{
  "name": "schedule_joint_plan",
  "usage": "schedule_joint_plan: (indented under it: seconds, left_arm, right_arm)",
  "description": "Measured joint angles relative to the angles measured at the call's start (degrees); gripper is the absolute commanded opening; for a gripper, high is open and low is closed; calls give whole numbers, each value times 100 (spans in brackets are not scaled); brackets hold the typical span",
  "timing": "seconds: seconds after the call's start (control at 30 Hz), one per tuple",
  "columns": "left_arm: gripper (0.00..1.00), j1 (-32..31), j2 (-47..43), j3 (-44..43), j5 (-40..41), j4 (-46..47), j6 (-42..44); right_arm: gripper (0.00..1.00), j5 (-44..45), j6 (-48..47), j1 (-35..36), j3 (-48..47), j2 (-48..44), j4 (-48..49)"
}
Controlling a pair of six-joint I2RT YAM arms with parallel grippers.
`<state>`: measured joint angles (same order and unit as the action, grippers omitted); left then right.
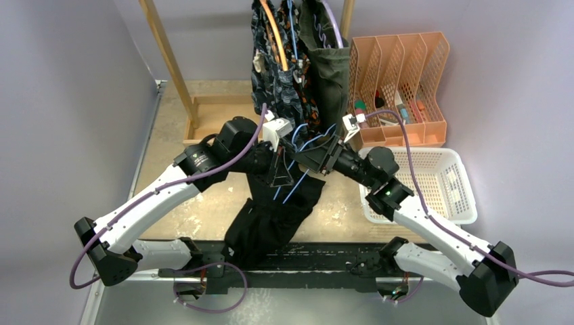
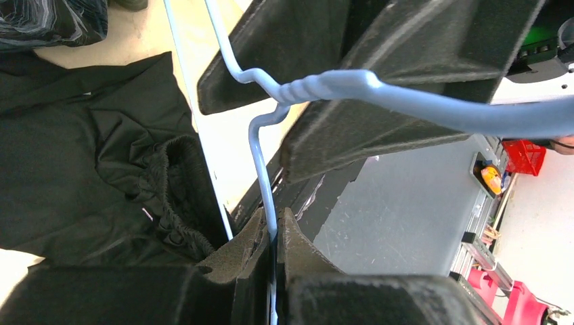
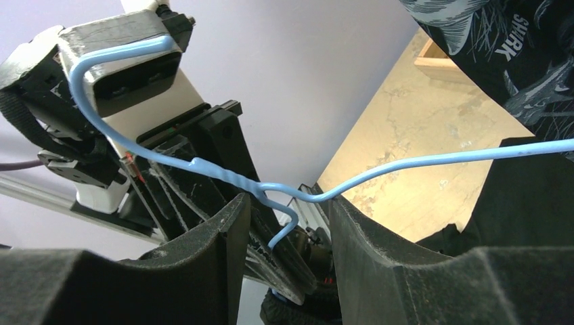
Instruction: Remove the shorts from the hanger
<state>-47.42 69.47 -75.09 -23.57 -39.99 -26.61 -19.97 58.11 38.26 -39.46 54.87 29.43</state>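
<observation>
Plain black shorts [image 1: 271, 217] lie crumpled on the table below both grippers, their waistband [image 2: 172, 196] clear of the wire of a light blue wire hanger [image 1: 290, 188]. My left gripper [image 2: 274, 229] is shut on one thin wire of the hanger [image 2: 338, 84], just under its twisted neck. My right gripper [image 3: 288, 206] stands open, a finger on each side of that twisted neck [image 3: 230, 175]; the wire rests across its fingertips. In the top view the two grippers, left [image 1: 280, 170] and right [image 1: 318, 157], meet nose to nose above the shorts [image 3: 535, 196].
More shorts hang on a wooden rack [image 1: 169, 61] at the back: dark patterned pairs [image 1: 277, 74] and an olive green pair [image 1: 332, 74]. An orange file organiser [image 1: 399, 81] and a white basket [image 1: 433, 183] stand at the right.
</observation>
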Motion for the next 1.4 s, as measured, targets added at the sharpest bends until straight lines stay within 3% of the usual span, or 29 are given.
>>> schedule_joint_plan:
  seconds: [0.4,0.57,0.7,0.77,0.8,0.97,1.07,1.27,1.4]
  left_arm:
    - [0,-4,-4,0,155,-59,-81]
    - [0,-26,-46,0,188,-101,-83]
    - [0,-31,-133,0,245,-195,-83]
    - [0,-31,-175,0,278,-190,-83]
    - [3,-31,-197,0,280,-168,-83]
    - [49,-28,-254,2,378,-168,-92]
    - [67,-28,-308,17,518,-170,-72]
    - [79,-31,-638,201,962,-448,-105]
    - [81,-28,-1167,627,1237,-684,-310]
  right_arm:
    - [38,260,131,391,-7,417,323]
    - [15,713,229,702,105,321,431]
    - [2,1012,509,870,323,321,737]
    - [0,1141,603,922,334,321,809]
    - [0,1193,647,944,334,321,844]
    - [0,1381,813,1019,334,323,826]
    - [0,1676,1021,1091,334,323,472]
    - [0,2448,1648,1445,710,323,306]
    - [0,2973,1989,1676,898,380,254]
